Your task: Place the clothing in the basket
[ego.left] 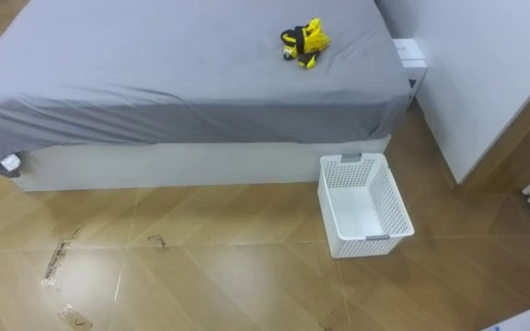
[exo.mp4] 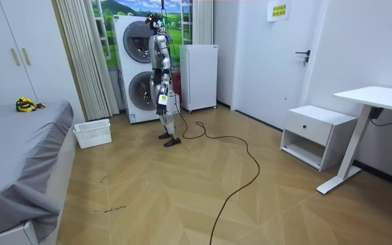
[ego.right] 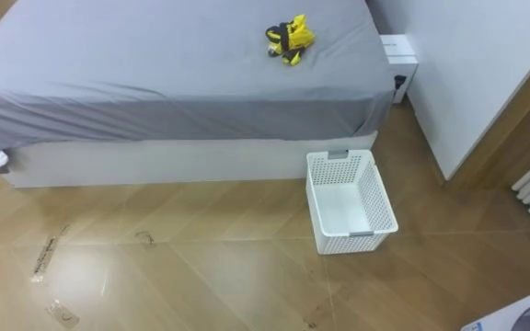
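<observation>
Grey bed [ego.left: 155,74] ahead of us carries the yellow-and-black clothes [ego.left: 304,43], bunched at its far right, well beyond the white basket [ego.left: 396,204] standing empty beside it. Our hands [exo.mp4: 160,101] hang well apart from both, by the washers [exo.mp4: 138,68]. Their grip we cannot tell, and the right looks nearer.

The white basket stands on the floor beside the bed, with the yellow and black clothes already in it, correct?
No. The white basket does stand on the floor beside the bed, but it is empty; the left eye view shows the yellow and black clothes lying on top of the bed.
</observation>
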`<state>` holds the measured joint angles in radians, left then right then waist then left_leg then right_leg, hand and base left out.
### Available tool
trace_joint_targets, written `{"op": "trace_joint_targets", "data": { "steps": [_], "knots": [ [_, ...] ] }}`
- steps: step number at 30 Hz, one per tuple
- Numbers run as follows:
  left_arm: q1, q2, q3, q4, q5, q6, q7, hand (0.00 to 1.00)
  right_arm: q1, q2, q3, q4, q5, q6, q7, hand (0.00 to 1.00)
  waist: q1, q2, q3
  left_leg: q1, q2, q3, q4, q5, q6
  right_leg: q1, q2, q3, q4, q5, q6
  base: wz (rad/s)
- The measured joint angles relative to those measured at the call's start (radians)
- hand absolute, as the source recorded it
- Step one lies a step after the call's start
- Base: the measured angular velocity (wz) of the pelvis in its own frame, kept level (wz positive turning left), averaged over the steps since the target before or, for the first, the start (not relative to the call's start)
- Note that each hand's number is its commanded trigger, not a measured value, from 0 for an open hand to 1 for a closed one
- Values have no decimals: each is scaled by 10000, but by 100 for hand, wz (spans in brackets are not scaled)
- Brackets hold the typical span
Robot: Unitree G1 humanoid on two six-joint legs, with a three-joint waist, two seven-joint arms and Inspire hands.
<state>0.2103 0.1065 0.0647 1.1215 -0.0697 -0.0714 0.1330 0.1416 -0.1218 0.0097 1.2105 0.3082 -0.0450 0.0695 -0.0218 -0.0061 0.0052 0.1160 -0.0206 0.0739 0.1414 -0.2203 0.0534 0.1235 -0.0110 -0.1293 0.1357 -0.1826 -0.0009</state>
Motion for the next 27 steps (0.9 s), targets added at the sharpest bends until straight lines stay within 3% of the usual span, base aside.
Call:
{"op": "trace_joint_targets", "data": {
  "steps": [9, 11, 14, 16, 17, 18, 19, 20, 21, 22, 23, 24, 25, 27],
  "knots": [
    [-7, -15, 221, 22, -12, 7, -149, 0, -7, -2, -20, -28, -82, 0, -13, 0, 74, 33, -15, -9, 80, 216, -29, -24, -40, -135, 58, -18, 48, 1, -5, -6],
    [7, -28, 328, 20, -13, 21, -218, 0, -41, -4, -27, -80, -89, 25, -11, 0, 111, 43, -12, -145, 136, 245, 196, -150, -71, -275, 98, -132, 227, -54, -86, -14],
    [12, 7, 493, -4, -168, 83, -333, 0, -108, -13, -38, -90, -228, 30, 9, 0, 178, 52, -11, -697, 337, 374, 1307, -680, -174, -570, 187, -256, 716, -414, -192, -9],
    [-26, 50, 681, -17, -508, 158, -362, 0, -56, -15, -62, -90, -163, 27, 100, 0, 259, -6, -3, -1125, 473, 699, 2574, -942, -377, -743, 190, -362, 1130, -821, -379, 0],
    [-23, 53, 732, -30, -651, 183, -362, 0, -61, -13, -52, -100, -155, 17, 105, 0, 267, -45, -8, -1342, 528, 831, 3136, -940, -383, -715, 168, -359, 1180, -934, -439, 7],
    [-17, 70, 794, -38, -786, 181, -359, 0, -48, -26, -28, -91, -165, 17, 110, 0, 285, -17, -5, -1966, 738, 968, 4459, -902, -432, -649, 167, -268, 1221, -1030, -507, 19],
    [-18, 104, 795, -64, -950, 145, -353, 0, -56, -40, -38, -81, -164, 17, 60, 0, 250, -62, 60, -2765, 912, 940, 5861, -692, -459, -479, 183, -213, 1274, -1108, -594, 21],
    [-16, 106, 757, -92, -965, 134, -348, 0, -62, -64, -29, -79, -157, 19, 56, 0, 274, -52, 53, -3055, 919, 902, 6012, -691, -416, -415, 154, -169, 1293, -1177, -618, 23],
    [62, 91, 635, -92, -1047, 130, -345, 0, -41, -104, -39, -80, -154, 25, 14, 0, 253, -77, 41, -3607, 758, 882, 5484, -703, -389, -331, 62, -89, 1316, -1294, -630, 15],
    [163, 86, 493, -99, -1256, 128, -318, 0, -42, -127, -37, -77, -150, 34, -17, 0, 280, -128, 43, -4167, 572, 872, 4467, -545, -532, -359, -74, -61, 1423, -1467, -587, 9],
    [238, 80, 489, -110, -1319, 127, -306, 0, -45, -134, -39, -83, -170, 34, -15, 0, 297, -138, 32, -4429, 542, 858, 3877, -364, -659, -323, -103, -34, 1429, -1533, -565, -15],
    [404, 90, 503, -101, -1332, 129, -256, 0, -67, -132, -23, -87, -197, 35, -11, 0, 359, -125, 38, -4833, 550, 818, 2597, 207, -723, -212, -132, 49, 1435, -1685, -539, -24],
    [495, 103, 505, -89, -1334, 132, -233, 0, -53, -128, 9, -84, -196, 48, -9, 0, 426, -133, 33, -4972, 589, 813, 2069, 601, -718, -140, -171, 60, 1436, -1781, -528, -46],
    [741, 58, 508, 34, -1337, 157, -101, 0, -28, -146, 144, -74, -236, 202, -4, 0, 543, -159, 75, -5102, 602, 661, 795, 1906, -700, 377, -373, 331, 1368, -2213, -350, -47]
  ]
}}
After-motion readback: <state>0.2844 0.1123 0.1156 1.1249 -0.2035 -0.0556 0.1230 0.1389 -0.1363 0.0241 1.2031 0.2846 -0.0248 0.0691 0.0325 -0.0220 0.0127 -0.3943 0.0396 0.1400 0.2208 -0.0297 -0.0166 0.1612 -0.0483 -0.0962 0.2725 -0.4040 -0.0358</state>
